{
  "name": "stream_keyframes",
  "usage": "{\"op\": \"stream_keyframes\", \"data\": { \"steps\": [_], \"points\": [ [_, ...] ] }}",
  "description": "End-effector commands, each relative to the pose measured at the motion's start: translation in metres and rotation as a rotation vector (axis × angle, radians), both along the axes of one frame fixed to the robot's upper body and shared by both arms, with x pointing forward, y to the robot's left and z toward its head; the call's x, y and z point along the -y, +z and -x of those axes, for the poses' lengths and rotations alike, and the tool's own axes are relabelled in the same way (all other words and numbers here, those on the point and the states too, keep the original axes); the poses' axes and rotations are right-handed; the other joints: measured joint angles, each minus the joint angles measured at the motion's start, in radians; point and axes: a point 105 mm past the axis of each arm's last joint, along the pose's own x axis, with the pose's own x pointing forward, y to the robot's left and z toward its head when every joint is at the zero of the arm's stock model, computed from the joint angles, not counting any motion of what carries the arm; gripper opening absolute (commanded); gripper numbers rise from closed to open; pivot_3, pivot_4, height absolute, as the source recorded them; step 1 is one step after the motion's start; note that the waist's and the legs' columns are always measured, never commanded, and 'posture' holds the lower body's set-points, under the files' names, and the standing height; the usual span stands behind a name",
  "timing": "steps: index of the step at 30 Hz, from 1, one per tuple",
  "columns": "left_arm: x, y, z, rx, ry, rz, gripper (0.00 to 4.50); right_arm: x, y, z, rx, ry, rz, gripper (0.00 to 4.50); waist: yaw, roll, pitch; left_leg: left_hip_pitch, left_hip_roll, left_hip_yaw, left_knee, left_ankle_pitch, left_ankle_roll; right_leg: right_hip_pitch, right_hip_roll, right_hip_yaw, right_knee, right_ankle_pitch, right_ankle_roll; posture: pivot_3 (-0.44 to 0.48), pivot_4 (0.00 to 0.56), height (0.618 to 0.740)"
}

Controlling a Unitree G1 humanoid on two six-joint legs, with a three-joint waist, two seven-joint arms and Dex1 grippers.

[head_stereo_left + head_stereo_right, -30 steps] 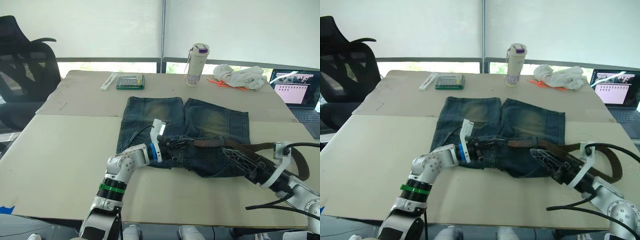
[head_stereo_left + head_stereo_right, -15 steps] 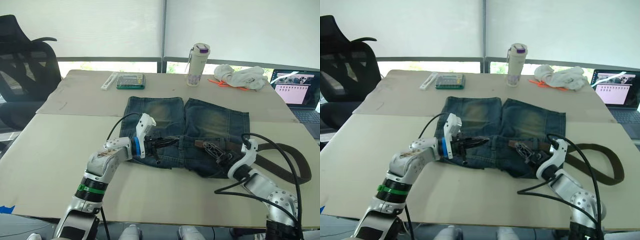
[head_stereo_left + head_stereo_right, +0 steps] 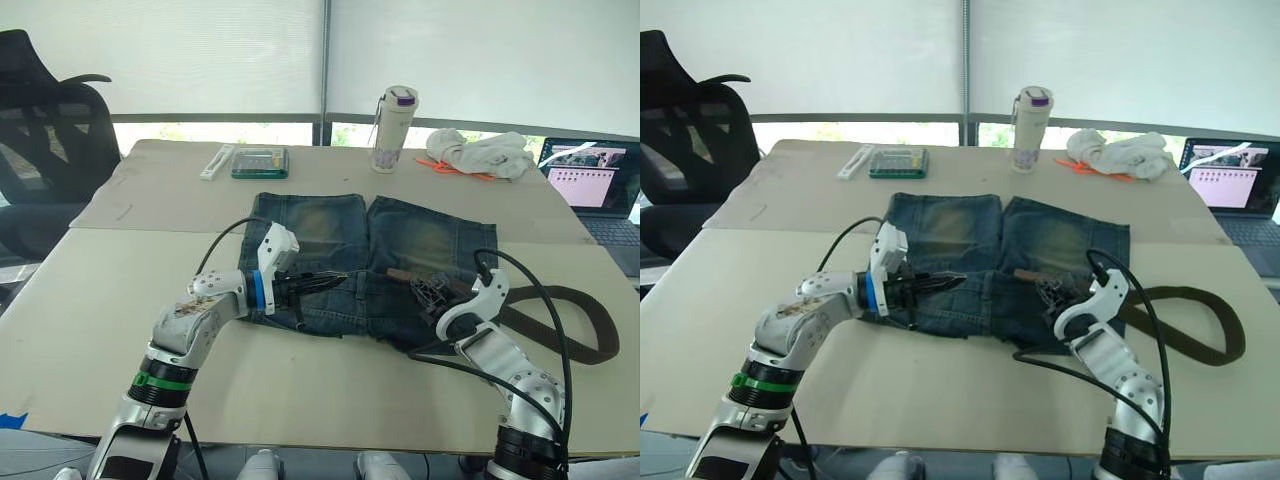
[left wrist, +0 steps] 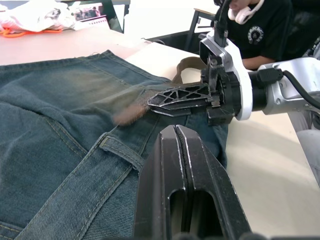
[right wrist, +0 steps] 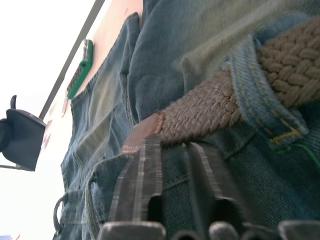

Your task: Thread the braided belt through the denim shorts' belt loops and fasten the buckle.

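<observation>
Both of your hands hover over the shorts (image 3: 375, 250) waistband: left hand (image 3: 335, 281) closed and empty, right hand (image 3: 425, 291) slightly open beside the belt (image 5: 210, 107) tip.

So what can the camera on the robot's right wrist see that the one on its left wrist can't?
The right wrist view alone shows the braided belt passing under a belt loop, its weave plain, plus a green item far off. The left wrist view alone shows the left gripper, fingers shut, facing the right gripper, and a person in black behind. Both show the denim shorts.
</observation>
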Motion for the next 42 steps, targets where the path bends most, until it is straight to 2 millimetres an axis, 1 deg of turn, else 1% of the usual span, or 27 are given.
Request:
{"op": "stream_keyframes", "data": {
  "steps": [1, 4, 7, 10, 17, 18, 19, 25, 31, 34, 37, 40, 42],
  "points": [
    [-0.003, 0.010, 0.004, 0.059, -0.013, 0.000, 0.00, 0.002, 0.017, 0.000, 0.077, -0.009, 0.028, 0.06, 0.000, 0.000, 0.000, 0.000, 0.000, 0.000, 0.000, 0.000, 0.000, 0.000, 0.000, 0.000, 0.000, 0.000, 0.000, 0.000, 0.150, 0.737],
    [-0.007, 0.006, 0.004, 0.057, -0.011, -0.019, 0.00, -0.004, 0.022, 0.000, 0.106, 0.024, 0.042, 0.06, 0.000, 0.000, 0.000, 0.000, 0.000, 0.000, 0.000, 0.000, 0.000, 0.000, 0.000, 0.000, 0.000, 0.000, 0.000, 0.000, 0.150, 0.737],
    [-0.010, 0.004, 0.003, 0.060, 0.005, -0.025, 0.00, -0.003, 0.020, 0.000, 0.096, 0.019, 0.037, 0.06, 0.000, 0.000, 0.000, 0.000, 0.000, 0.000, 0.000, 0.000, 0.000, 0.000, 0.000, 0.000, 0.000, 0.000, 0.000, 0.000, 0.150, 0.737],
    [-0.011, 0.003, 0.003, 0.060, 0.009, -0.027, 0.00, 0.000, 0.014, -0.001, 0.053, -0.022, 0.000, 0.06, 0.000, 0.000, 0.000, 0.000, 0.000, 0.000, 0.000, 0.000, 0.000, 0.000, 0.000, 0.000, 0.000, 0.000, 0.000, 0.000, 0.150, 0.737],
    [-0.012, 0.003, 0.003, 0.067, 0.014, -0.029, 0.00, -0.001, 0.008, 0.004, -0.040, -0.077, -0.118, 0.06, -0.001, 0.000, 0.000, 0.000, 0.000, 0.000, 0.000, 0.000, 0.000, 0.000, 0.000, 0.000, 0.000, 0.000, 0.000, 0.000, 0.150, 0.737],
    [-0.012, 0.003, 0.003, 0.068, 0.015, -0.028, 0.00, -0.004, 0.008, 0.005, -0.051, -0.080, -0.136, 0.60, -0.001, 0.000, 0.000, 0.000, 0.000, 0.000, 0.000, 0.000, 0.000, 0.000, 0.000, 0.000, 0.000, 0.000, 0.000, 0.000, 0.150, 0.737],
    [-0.012, 0.004, 0.003, 0.068, 0.016, -0.028, 0.00, -0.005, 0.009, 0.005, -0.059, -0.081, -0.147, 0.84, -0.002, 0.000, 0.000, 0.000, 0.000, 0.000, 0.000, 0.000, 0.000, 0.000, 0.000, 0.000, 0.000, 0.000, 0.000, 0.000, 0.150, 0.737],
    [-0.012, 0.004, 0.002, 0.071, 0.018, -0.026, 0.00, -0.011, 0.006, 0.005, -0.086, -0.111, -0.158, 2.93, -0.007, 0.000, 0.000, 0.000, 0.000, 0.000, 0.000, 0.000, 0.000, 0.000, 0.000, 0.000, 0.000, 0.000, 0.000, 0.000, 0.150, 0.737],
    [-0.010, 0.005, 0.001, 0.072, 0.016, -0.025, 0.00, -0.002, 0.006, -0.002, -0.083, -0.204, -0.201, 2.93, -0.013, 0.000, 0.000, 0.000, 0.000, 0.000, 0.000, 0.000, 0.000, 0.000, 0.000, 0.000, 0.000, 0.000, 0.000, 0.000, 0.150, 0.737],
    [-0.010, 0.005, 0.000, 0.076, 0.020, -0.029, 0.00, 0.000, 0.008, -0.007, -0.075, -0.247, -0.272, 2.93, -0.017, 0.000, 0.000, 0.000, 0.000, 0.000, 0.000, 0.000, 0.000, 0.000, 0.000, 0.000, 0.000, 0.000, 0.000, 0.000, 0.150, 0.737],
    [-0.010, 0.004, -0.001, 0.079, 0.019, -0.036, 0.00, -0.003, 0.009, -0.012, -0.067, -0.263, -0.331, 2.93, -0.019, 0.000, 0.000, 0.000, 0.000, 0.000, 0.000, 0.000, 0.000, 0.000, 0.000, 0.000, 0.000, 0.000, 0.000, 0.000, 0.150, 0.737],
    [-0.009, 0.003, -0.001, 0.082, 0.018, -0.036, 0.00, -0.006, 0.004, -0.019, -0.071, -0.277, -0.356, 2.93, -0.019, 0.000, 0.000, 0.000, 0.000, 0.000, 0.000, 0.000, 0.000, 0.000, 0.000, 0.000, 0.000, 0.000, 0.000, 0.000, 0.150, 0.737],
    [-0.009, 0.004, -0.001, 0.084, 0.018, -0.035, 0.00, -0.006, 0.001, -0.022, -0.077, -0.293, -0.365, 2.38, -0.019, 0.001, 0.000, 0.000, 0.000, 0.000, 0.000, 0.000, 0.000, 0.000, 0.000, 0.000, 0.000, 0.000, 0.000, 0.000, 0.150, 0.737]
  ]
}}
